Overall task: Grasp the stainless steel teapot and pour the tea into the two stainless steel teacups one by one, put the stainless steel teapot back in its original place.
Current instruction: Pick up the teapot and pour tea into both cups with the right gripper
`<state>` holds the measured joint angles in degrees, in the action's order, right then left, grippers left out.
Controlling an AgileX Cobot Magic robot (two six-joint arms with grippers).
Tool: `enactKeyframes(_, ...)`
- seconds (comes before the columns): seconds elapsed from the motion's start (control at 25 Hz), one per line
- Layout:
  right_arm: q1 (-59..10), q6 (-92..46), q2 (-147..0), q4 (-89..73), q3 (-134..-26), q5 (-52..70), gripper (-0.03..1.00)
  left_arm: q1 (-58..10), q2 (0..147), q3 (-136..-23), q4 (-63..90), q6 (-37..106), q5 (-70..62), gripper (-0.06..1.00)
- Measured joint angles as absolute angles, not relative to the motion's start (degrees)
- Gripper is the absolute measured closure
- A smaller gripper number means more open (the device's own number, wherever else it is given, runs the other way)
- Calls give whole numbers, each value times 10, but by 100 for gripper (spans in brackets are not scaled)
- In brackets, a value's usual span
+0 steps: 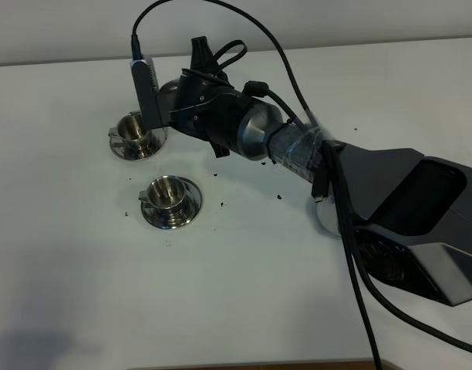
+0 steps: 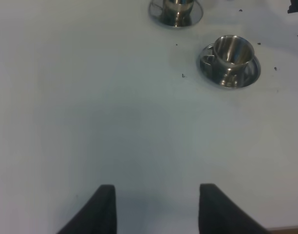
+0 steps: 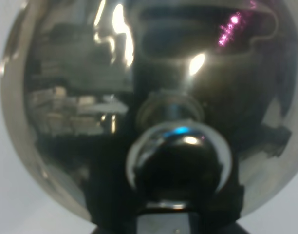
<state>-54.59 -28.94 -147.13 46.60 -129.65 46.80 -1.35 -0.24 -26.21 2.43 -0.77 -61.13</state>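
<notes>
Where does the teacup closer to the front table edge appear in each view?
Exterior high: the front teacup stands left of centre.
Left wrist: it is the cup nearer the open left gripper.
Right wrist: not in it; the stainless steel teapot fills the picture.
Shared landmark: the other teacup, just beyond it in the exterior and left wrist views.

There are two stainless steel teacups, a far teacup and a near teacup, and two saucers, a far saucer and a near saucer, one under each cup. There is one stainless steel teapot, with one round knob on its lid. The high view shows one arm, the left gripper shows two fingertips, and the one table carries at least half a dozen dark specks
</notes>
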Motion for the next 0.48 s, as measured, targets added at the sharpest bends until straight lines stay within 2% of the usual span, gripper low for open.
enactKeyframes(0.48, -550, -321, -1475, 503, -1296, 465, 78, -13, -2, -262, 24, -8, -611, 49)
